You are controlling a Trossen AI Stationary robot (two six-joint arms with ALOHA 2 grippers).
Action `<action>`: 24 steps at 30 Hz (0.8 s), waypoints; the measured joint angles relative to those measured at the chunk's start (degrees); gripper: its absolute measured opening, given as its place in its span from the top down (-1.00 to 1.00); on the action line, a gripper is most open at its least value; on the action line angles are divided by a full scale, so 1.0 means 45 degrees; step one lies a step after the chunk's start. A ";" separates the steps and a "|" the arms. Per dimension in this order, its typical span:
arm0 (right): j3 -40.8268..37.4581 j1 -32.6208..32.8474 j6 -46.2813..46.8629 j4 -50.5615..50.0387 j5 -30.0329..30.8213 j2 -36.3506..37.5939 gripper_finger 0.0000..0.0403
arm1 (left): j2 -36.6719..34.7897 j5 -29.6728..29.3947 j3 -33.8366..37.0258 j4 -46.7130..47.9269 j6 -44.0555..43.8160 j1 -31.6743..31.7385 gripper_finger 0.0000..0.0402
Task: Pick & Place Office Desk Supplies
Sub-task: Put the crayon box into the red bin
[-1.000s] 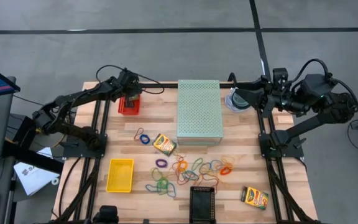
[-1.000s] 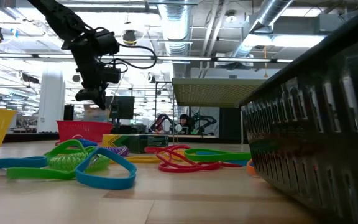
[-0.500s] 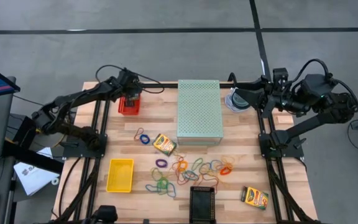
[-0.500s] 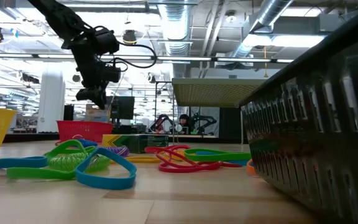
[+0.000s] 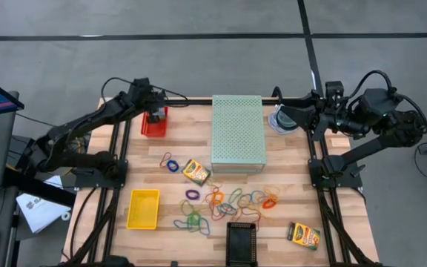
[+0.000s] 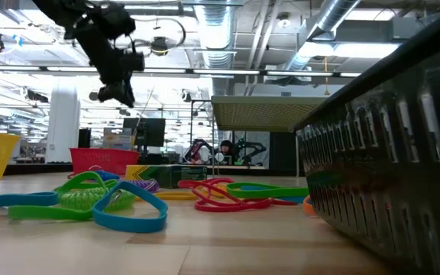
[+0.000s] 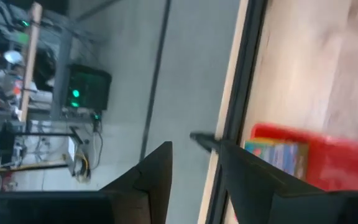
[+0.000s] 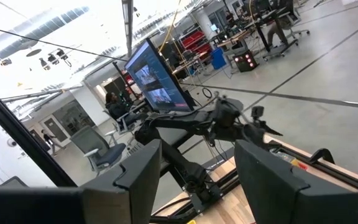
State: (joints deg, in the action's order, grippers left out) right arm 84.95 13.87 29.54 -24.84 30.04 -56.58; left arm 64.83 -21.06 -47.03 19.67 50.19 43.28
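Left end effector (image 7: 194, 180) above red bin (image 5: 154, 124) near table's far left corner, fingers apart, empty; crayon box (image 7: 276, 157) in bin. Right end effector (image 8: 197, 180) apart, far right edge.

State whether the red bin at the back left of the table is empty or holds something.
Holds something: the left wrist view shows a crayon box lying inside the red bin. Anything else inside cannot be told.

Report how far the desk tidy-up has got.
Done: one crayon box lies in the red bin. In hand: nothing; the left gripper is open and empty above that bin. Left: two crayon boxes and the rubber bands remain on the table.
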 joint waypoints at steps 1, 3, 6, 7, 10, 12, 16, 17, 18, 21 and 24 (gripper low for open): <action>0.0000 0.0000 0.0000 0.0000 0.0000 0.0000 0.00 | -0.0240 0.0005 0.0000 0.0069 -0.0253 -0.0218 0.35; 0.0000 0.0000 -0.0005 0.0000 0.0000 0.0000 0.00 | -0.0742 0.0005 -0.0003 0.0229 -0.0991 -0.0749 0.35; 0.0000 0.0000 -0.0002 0.0000 0.0000 0.0000 0.00 | -0.1378 0.0010 -0.0192 0.0820 -0.2907 -0.1797 0.35; 0.0000 0.0000 0.0000 0.0000 0.0000 0.0000 0.00 | -0.1571 0.0015 -0.0312 0.1087 -0.3782 -0.2235 0.35; 0.0000 0.0000 0.0000 -0.0005 0.0000 0.0000 0.00 | -0.1960 0.0977 -0.0691 0.1998 -0.7047 -0.3518 0.35; 0.0000 0.0000 0.0000 -0.0041 0.0000 0.0000 0.00 | -0.2153 0.2593 -0.0821 0.2167 -0.9256 -0.4197 0.35; 0.0000 0.0000 0.0022 -0.0439 0.0000 -0.0031 0.00 | -0.2203 0.5635 -0.0826 0.2118 -1.2430 -0.5426 0.35; 0.0000 0.0000 0.0096 -0.0624 0.0000 -0.0064 0.00 | -0.2150 0.6145 -0.0826 0.2171 -1.2891 -0.5707 0.35; 0.0000 0.0000 0.0176 -0.0788 0.0000 -0.0100 0.00 | -0.2093 0.6500 -0.0826 0.2299 -1.3247 -0.6014 0.35; 0.0000 0.0000 0.0379 -0.1068 -0.0003 -0.0149 0.00 | -0.1849 0.6789 -0.0826 0.3022 -1.3677 -0.6941 0.35; -0.0005 0.0000 0.0423 -0.1063 0.0000 -0.0214 0.00 | -0.1442 0.6645 -0.0825 0.3866 -1.3824 -0.7767 0.35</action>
State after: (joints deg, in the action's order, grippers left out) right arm 84.93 13.87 31.44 -29.63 30.04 -57.54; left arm 58.34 8.84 -50.74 37.07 -12.02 8.33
